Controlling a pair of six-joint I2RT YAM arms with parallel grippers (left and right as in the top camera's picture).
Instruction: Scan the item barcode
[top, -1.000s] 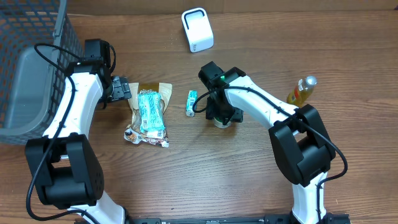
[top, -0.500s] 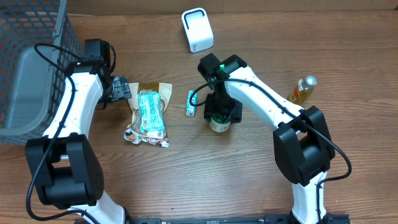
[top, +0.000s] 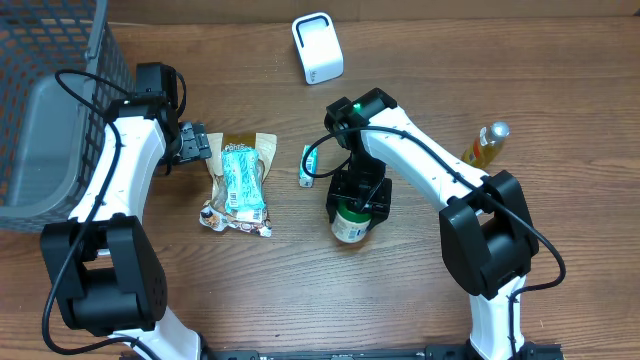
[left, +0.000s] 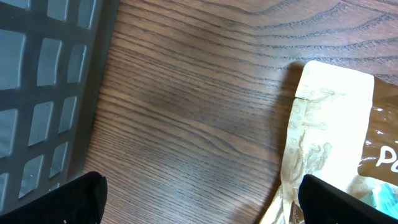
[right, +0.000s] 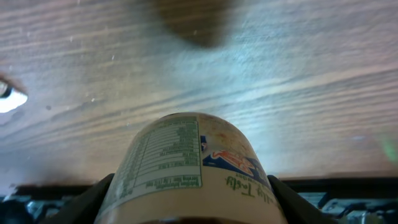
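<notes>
The wooden tabletop (top: 400, 290) carries a gray basket (top: 40, 120) along its left edge. The left fingers (left: 81, 193) stand wide apart and empty, just beside a tan snack pouch (top: 238, 180). A white scanner (top: 317, 47) sits at the far edge. The right fingers (right: 289, 211) clasp a labelled jar (top: 350, 222) (nutrition panel facing the wrist camera) near the tabletop's middle. A yellow bottle (top: 484, 145) lies well to its right, and a small green packet (top: 309, 165) is near it.

Overhead camera looks straight down on the whole wooden table (top: 300, 300). Left wrist camera sits close above the wood, facing down: basket (left: 37, 81) at upper left, pouch (left: 329, 124) at right, both also on the overhead's left side. Right wrist camera sits very near a jar (right: 193, 168) filling its lower centre, seen mid-frame overhead
</notes>
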